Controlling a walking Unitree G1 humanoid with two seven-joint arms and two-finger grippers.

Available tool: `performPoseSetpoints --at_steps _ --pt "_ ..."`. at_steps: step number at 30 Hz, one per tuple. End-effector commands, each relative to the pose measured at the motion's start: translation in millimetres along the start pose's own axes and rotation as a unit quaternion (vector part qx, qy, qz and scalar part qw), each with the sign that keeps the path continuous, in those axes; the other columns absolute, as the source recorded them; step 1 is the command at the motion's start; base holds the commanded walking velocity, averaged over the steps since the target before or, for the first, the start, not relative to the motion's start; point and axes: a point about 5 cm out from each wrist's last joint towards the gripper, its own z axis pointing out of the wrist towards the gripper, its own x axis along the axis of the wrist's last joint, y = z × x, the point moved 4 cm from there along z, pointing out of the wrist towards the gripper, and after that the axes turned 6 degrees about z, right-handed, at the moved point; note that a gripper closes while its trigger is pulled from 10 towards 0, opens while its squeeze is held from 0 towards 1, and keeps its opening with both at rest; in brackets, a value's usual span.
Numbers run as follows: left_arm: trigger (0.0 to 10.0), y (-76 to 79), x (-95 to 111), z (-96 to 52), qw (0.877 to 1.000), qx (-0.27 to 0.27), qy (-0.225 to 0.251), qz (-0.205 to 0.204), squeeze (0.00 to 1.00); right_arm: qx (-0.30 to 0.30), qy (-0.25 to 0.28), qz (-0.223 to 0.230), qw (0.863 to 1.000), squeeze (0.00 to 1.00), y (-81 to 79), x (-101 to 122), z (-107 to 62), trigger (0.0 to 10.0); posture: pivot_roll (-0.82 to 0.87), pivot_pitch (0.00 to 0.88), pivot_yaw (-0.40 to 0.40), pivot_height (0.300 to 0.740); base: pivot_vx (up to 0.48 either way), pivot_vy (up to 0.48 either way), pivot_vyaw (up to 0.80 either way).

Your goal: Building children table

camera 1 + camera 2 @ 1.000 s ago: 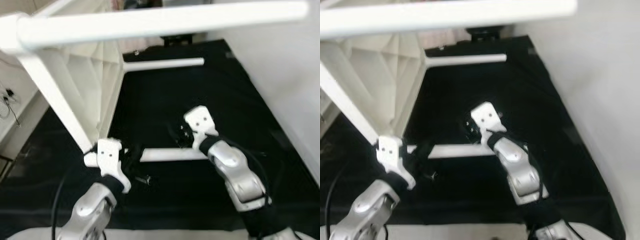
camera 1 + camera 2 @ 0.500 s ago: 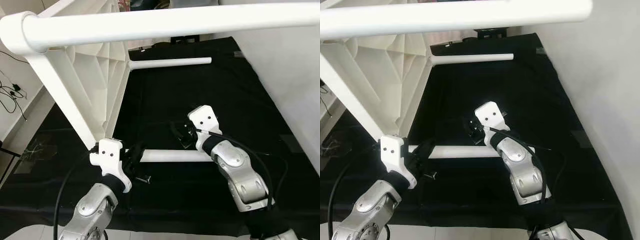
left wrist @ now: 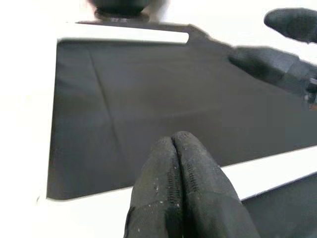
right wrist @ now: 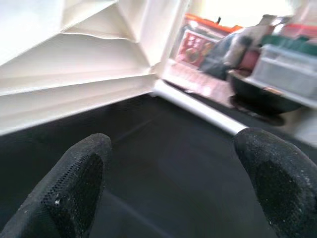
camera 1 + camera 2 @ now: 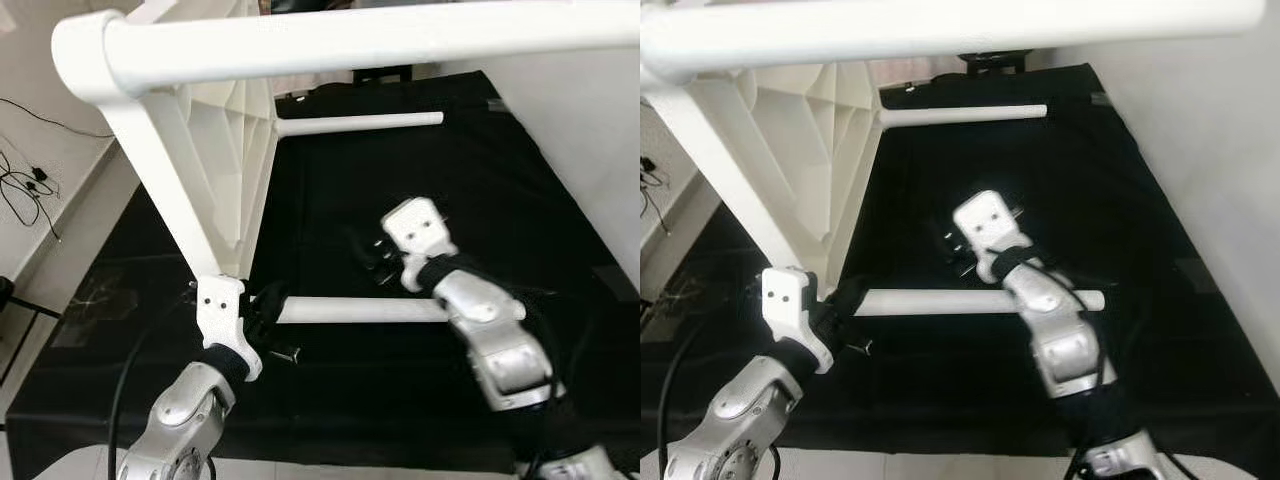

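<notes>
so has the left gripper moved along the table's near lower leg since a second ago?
No. The left gripper is at the table's near lower leg's left end, as before.

An attached table leg (image 5: 360, 311) reaches right over the mat (image 5: 520, 200) from the table lying on its side.

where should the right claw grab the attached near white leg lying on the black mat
Grip the attached white round table leg around its bare mid-length, coming down from above. It lies flat on the black floor mat. The open right claw hovers close by; the shut left claw is at the leg's left end.
</notes>
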Motion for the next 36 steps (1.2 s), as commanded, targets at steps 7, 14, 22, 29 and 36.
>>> performPoseSetpoints --at_steps 7,14,22,29,36 --pt "10.0 -1.3 -2.6 9.6 0.999 -0.036 -0.028 -0.008 0.0 -0.024 0.039 -0.103 0.994 0.0 35.0 33.4 -9.2 10.0 -0.13 0.126 0.093 0.74 0.0 0.0 0.0" --pt "10.0 -19.4 -12.8 33.0 0.997 -0.008 -0.074 0.035 0.0 -0.025 0.071 -0.209 0.975 0.0 57.9 65.7 -20.2 10.0 -0.15 0.132 0.089 0.74 0.0 0.0 0.0" --pt "10.0 -28.9 -18.4 47.5 0.992 0.002 -0.105 0.07 0.0 0.01 0.026 -0.265 0.964 0.0 55.3 46.0 -68.0 10.0 -0.21 0.155 0.099 0.74 0.0 0.0 0.0" --pt "10.0 -35.6 -19.5 47.6 0.991 0.015 -0.109 0.073 0.0 -0.033 0.025 -0.32 0.946 0.0 53.8 54.6 -101.3 10.0 -0.24 0.174 0.125 0.74 0.0 0.0 0.0" --pt "10.0 -41.3 -17.7 51.0 0.992 0.027 -0.101 0.076 0.0 -0.114 0.116 -0.412 0.896 0.0 52.2 124.3 -107.6 10.0 -0.3 0.148 0.21 0.74 0.0 0.0 0.0"
